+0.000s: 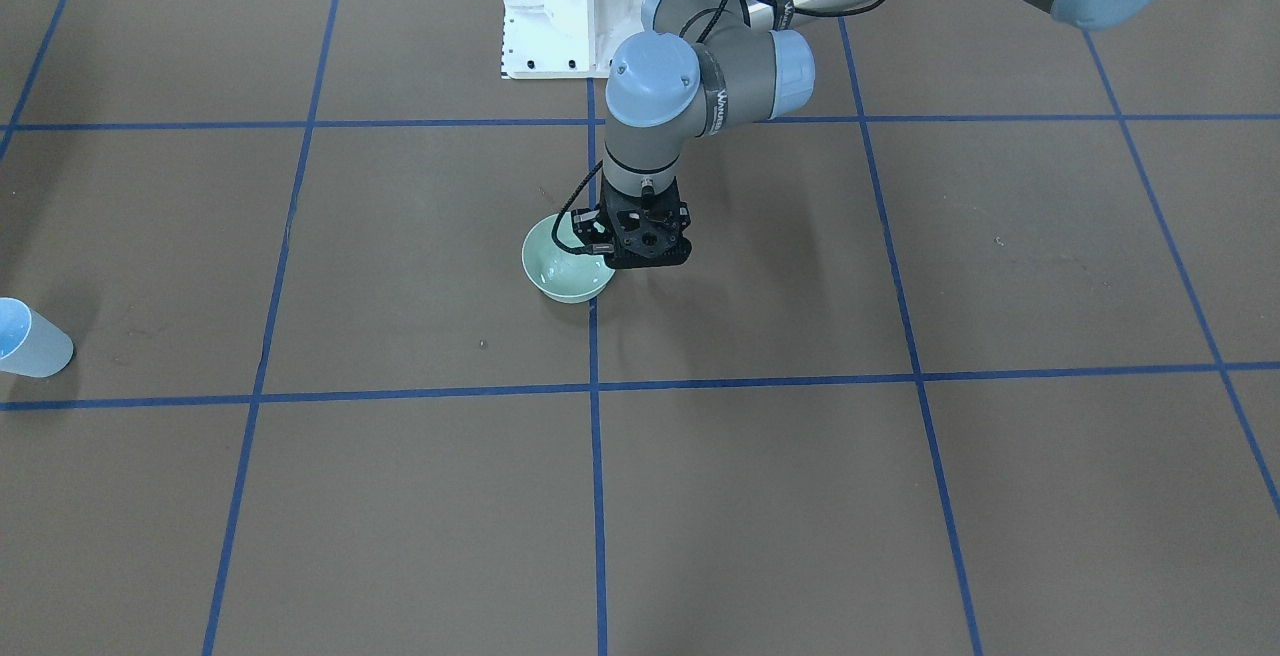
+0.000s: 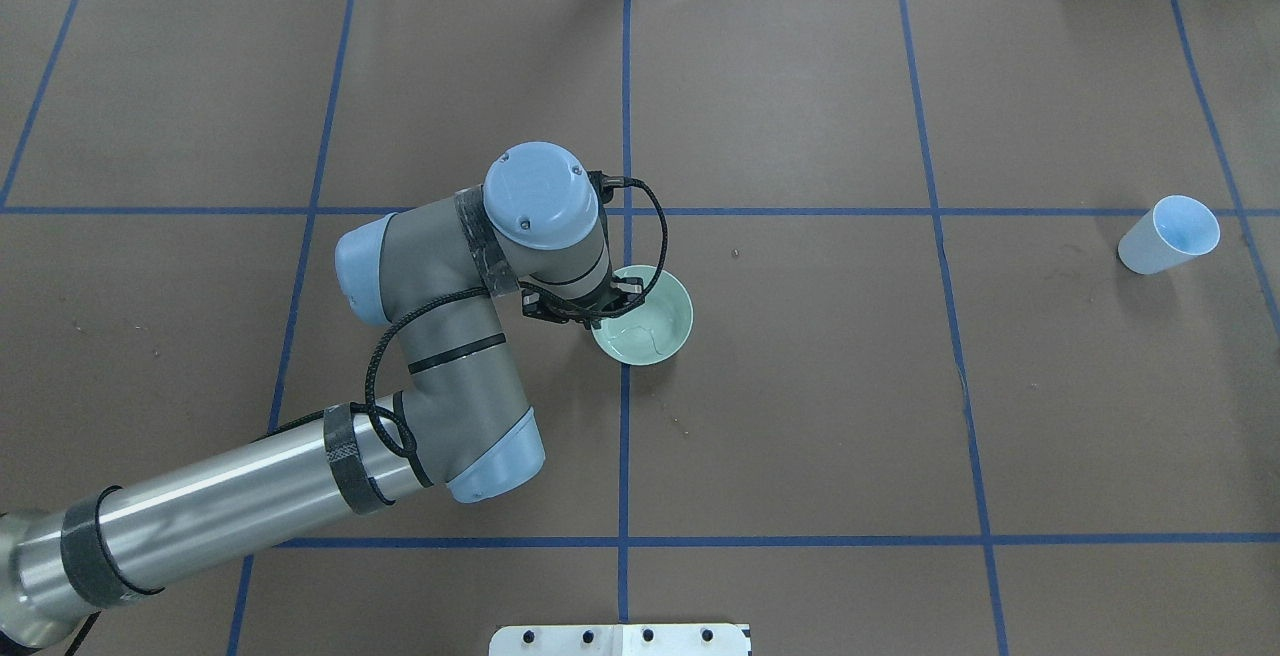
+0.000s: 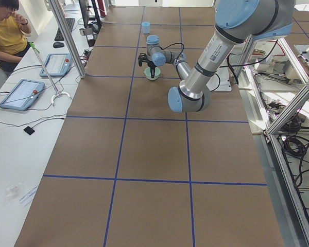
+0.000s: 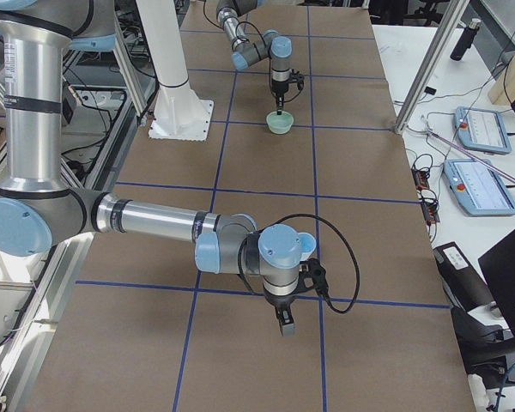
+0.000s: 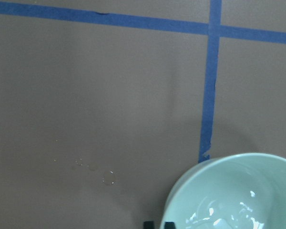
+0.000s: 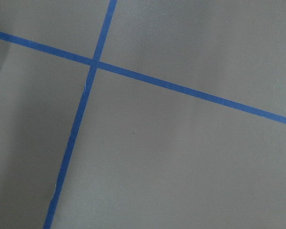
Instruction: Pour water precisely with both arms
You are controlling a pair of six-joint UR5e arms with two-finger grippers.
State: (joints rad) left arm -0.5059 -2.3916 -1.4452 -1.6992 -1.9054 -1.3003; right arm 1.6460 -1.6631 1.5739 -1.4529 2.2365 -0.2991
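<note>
Two arms are in view. The left arm (image 2: 440, 356) reaches to the one pale green bowl (image 2: 675, 306), and the right arm (image 4: 154, 225) hangs well apart from it, toward the robot's right. One light blue cup (image 2: 1168, 234) stands far to the bowl's right, and I cannot tell what it holds. Lettering on the left arm's wrist is too small to read. The bowl holds the water (image 5: 224, 220), a shallow glinting pool. A few droplets (image 5: 108, 178) lie on the counter (image 2: 800, 436) just beside the bowl. The left gripper (image 5: 158, 223) points down at the bowl's rim. Its jaws are narrow, one tip outside the rim and one inside, still closing on it. The right gripper (image 4: 285, 324) hovers over bare counter, and I cannot tell how its jaws stand.
</note>
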